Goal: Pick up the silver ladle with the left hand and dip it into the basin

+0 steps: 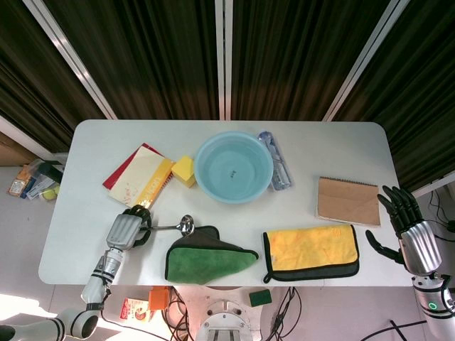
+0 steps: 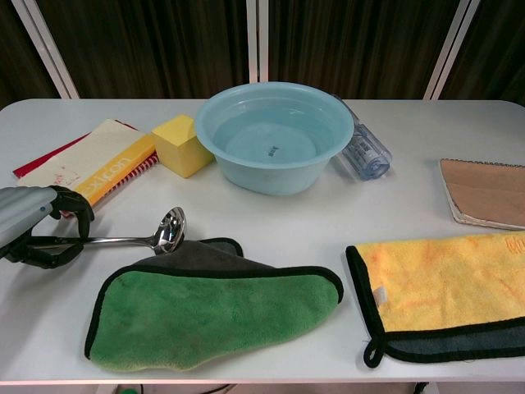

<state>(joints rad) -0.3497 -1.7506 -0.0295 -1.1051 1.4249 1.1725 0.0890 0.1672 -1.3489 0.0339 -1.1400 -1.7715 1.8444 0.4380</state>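
The silver ladle (image 1: 178,226) (image 2: 156,236) lies level near the table's front left, its bowl just above the green cloth's edge. My left hand (image 1: 126,229) (image 2: 37,224) grips its handle, fingers wrapped around it. The light blue basin (image 1: 234,168) (image 2: 276,135) holds water and stands at the table's middle back, well up and right of the ladle. My right hand (image 1: 411,230) hovers off the table's right edge, fingers spread, holding nothing; the chest view does not show it.
A green cloth (image 1: 206,256) (image 2: 209,308) lies right below the ladle's bowl, a yellow cloth (image 1: 311,251) (image 2: 447,291) to its right. A yellow block (image 1: 184,170) (image 2: 182,144) and a notebook (image 1: 139,176) (image 2: 90,164) sit left of the basin, a clear bottle (image 1: 275,160) (image 2: 363,151) on its right, a brown pad (image 1: 348,201) further right.
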